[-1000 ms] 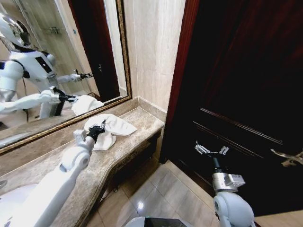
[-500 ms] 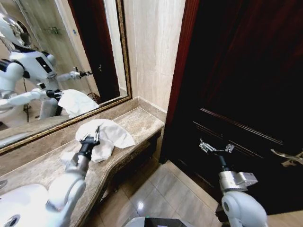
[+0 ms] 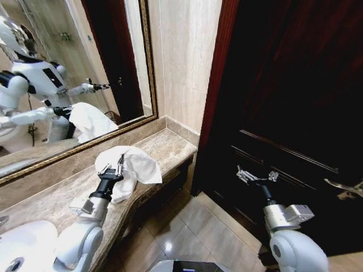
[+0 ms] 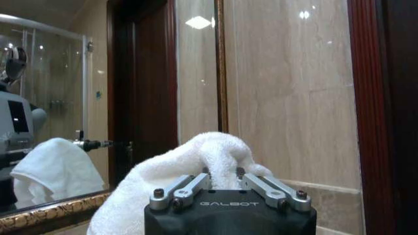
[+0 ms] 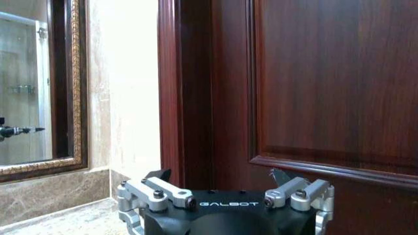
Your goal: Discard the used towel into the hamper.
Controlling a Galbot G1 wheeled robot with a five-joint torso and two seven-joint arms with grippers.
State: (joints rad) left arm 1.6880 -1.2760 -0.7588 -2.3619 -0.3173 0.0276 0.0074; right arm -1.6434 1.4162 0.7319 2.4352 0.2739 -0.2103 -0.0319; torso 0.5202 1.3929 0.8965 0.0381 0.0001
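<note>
The used white towel (image 3: pixel 138 168) hangs bunched from my left gripper (image 3: pixel 118 165), which is shut on it well above the marble countertop (image 3: pixel 168 145). In the left wrist view the towel (image 4: pixel 196 156) bulges up between the closed-in fingers of the left gripper (image 4: pixel 222 172). My right gripper (image 3: pixel 256 175) is held out low on the right, in front of the dark wooden door (image 3: pixel 295 96). It is open with nothing in it, and the right wrist view shows the right gripper (image 5: pixel 220 174) with its fingers spread apart. The hamper is out of view.
A gold-framed mirror (image 3: pixel 62 73) runs along the wall behind the counter and reflects me and the towel. A white sink (image 3: pixel 22 241) sits at the counter's near left end. Tiled floor (image 3: pixel 195 226) lies between the counter's edge and the door.
My left gripper has drawn back and lifted the towel from where it lay on the counter; it now hangs from the gripper. The right gripper has shifted only slightly.
</note>
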